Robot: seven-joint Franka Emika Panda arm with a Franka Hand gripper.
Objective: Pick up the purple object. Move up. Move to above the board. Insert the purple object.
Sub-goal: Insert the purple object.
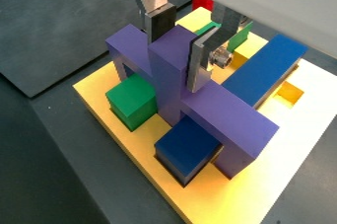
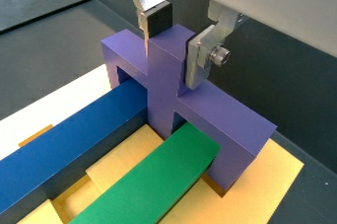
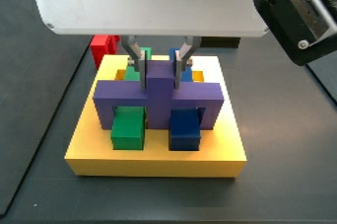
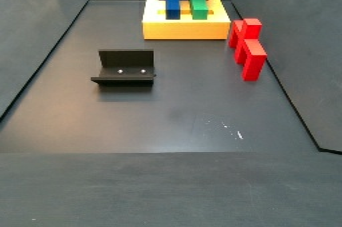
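A Franka arm's two-finger hand (image 2: pixel 180 38) hangs over the far end of the dark counter (image 4: pixel 174 111), its flat silver fingers (image 2: pixel 202 55) standing on either side of the raised centre ridge of the matte purple bridge-shaped piece (image 1: pixel 178 85), which sits on the large flat yellow slotted board (image 3: pixel 158 154). In both wrist views the dark pads look pressed to the sides of the ridge, so the hand appears closed on the purple piece, though how firmly it bears on it cannot be read. The piece stands upright, its crossbar spanning a green block (image 3: pixel 128 127) and a dark blue block (image 3: pixel 186 129) set in the board's recesses, with its legs reaching down to the yellow surface; in a wrist view a long dark blue bar (image 2: pixel 73 144) and a long green bar (image 2: pixel 152 184) pass under the bridge. Whether the legs are seated to full depth in their slots is hidden from every camera. Judged from this layout, the pick-up, the lift and the move above the board look complete, and the insertion is at or near its end; what seems left is a last press home if needed, then release and withdrawal. A red stepped block (image 4: pixel 249 46) lies just beside the board, and the dark L-shaped fixture (image 4: pixel 124 68) stands well apart on the counter.
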